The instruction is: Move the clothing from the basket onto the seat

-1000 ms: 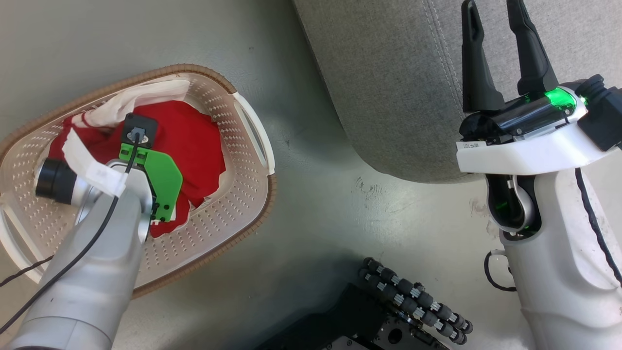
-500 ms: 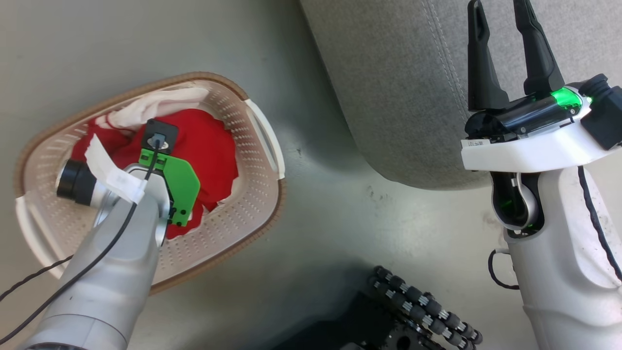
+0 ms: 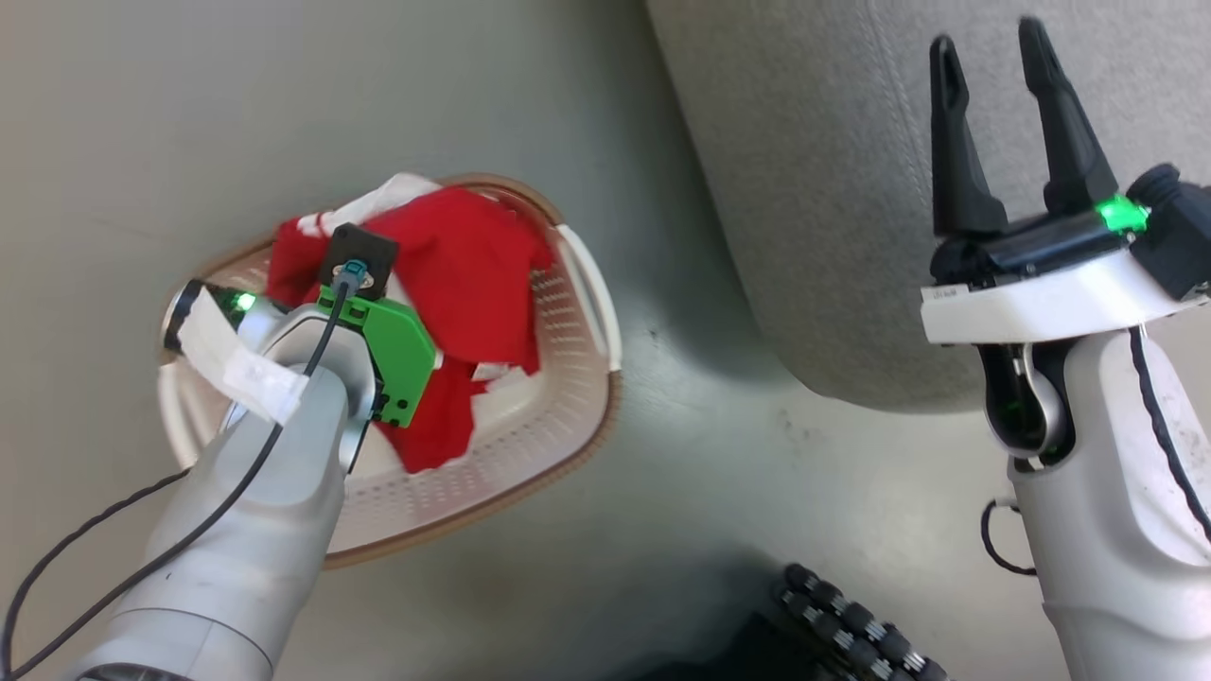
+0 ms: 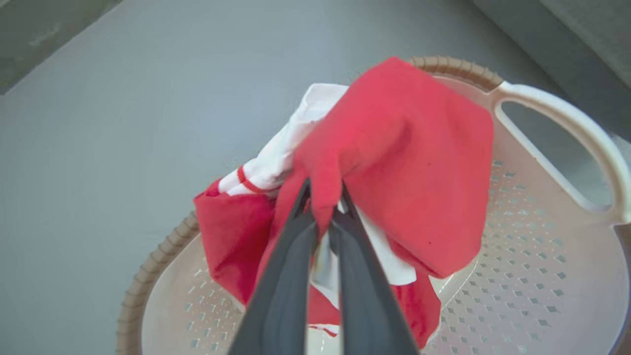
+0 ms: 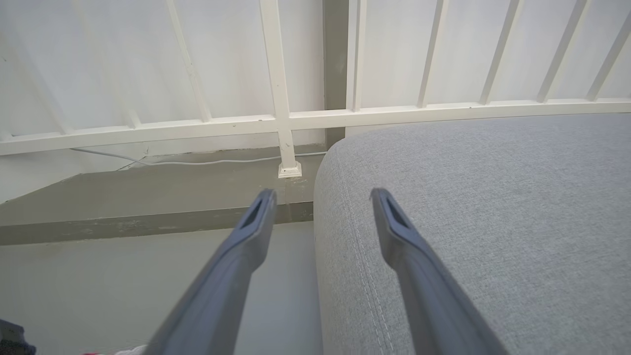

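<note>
As fingers (image 4: 291,276) pinch it, clothing (image 4: 409,162) drapes into the basket (image 4: 542,276).

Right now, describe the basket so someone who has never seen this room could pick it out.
Find the big grey seat; on the grey floor beside its rounded corner sits the basket. It is cream-white perforated plastic with a brown woven-look rim and loop handles, with bright-red clothing bunched over it.

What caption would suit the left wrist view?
Left gripper shut on red-and-white clothing, held over the perforated basket.
</note>
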Robot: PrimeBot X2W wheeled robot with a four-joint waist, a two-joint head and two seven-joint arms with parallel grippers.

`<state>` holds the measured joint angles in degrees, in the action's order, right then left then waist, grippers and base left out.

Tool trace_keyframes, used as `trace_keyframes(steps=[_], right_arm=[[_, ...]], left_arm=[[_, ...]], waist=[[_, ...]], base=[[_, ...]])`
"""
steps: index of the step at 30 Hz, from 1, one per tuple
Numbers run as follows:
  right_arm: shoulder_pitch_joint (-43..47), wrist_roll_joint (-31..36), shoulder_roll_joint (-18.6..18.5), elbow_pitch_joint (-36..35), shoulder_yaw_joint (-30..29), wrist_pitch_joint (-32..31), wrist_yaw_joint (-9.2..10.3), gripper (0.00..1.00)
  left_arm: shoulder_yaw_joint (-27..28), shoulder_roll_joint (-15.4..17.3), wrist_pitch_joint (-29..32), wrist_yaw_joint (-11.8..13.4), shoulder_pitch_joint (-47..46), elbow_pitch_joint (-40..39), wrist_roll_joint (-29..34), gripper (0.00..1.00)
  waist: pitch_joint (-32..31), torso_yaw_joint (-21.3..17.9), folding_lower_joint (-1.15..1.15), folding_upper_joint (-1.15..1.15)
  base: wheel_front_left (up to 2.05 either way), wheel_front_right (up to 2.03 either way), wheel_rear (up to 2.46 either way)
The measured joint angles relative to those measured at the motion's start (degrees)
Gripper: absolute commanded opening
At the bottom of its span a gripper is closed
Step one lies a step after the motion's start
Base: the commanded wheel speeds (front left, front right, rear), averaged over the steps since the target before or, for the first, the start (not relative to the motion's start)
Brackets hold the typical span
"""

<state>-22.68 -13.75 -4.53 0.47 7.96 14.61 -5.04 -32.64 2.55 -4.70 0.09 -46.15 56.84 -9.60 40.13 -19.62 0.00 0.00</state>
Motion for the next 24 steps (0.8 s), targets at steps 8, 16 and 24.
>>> trace_keyframes(steps=[8,16,24], right_arm=[[1.3,0.8,-1.1,2.1,-0.6,0.0,-0.03,1.0],[4.5,1.3,-2.2,5.4,-0.4,0.0,-0.51,1.0],[8.4,1.3,-3.0,8.5,-0.1,0.0,-0.62,1.0]], left_arm=[[-0.8,-0.1,-4.5,-1.5,2.7,-3.4,-3.8,0.0],[-1.8,-0.1,-7.6,-2.6,7.0,-8.2,-9.5,0.0],[-3.8,-0.2,-8.5,-3.2,10.4,-13.1,-14.1,0.0]], waist=[[-4.1,3.4,0.0,0.0],[-9.7,6.9,-0.01,0.0],[-16.0,10.4,-0.01,0.0]], base=[[0.0,0.0,0.0],[0.0,0.0,0.0],[0.0,0.0,0.0]])
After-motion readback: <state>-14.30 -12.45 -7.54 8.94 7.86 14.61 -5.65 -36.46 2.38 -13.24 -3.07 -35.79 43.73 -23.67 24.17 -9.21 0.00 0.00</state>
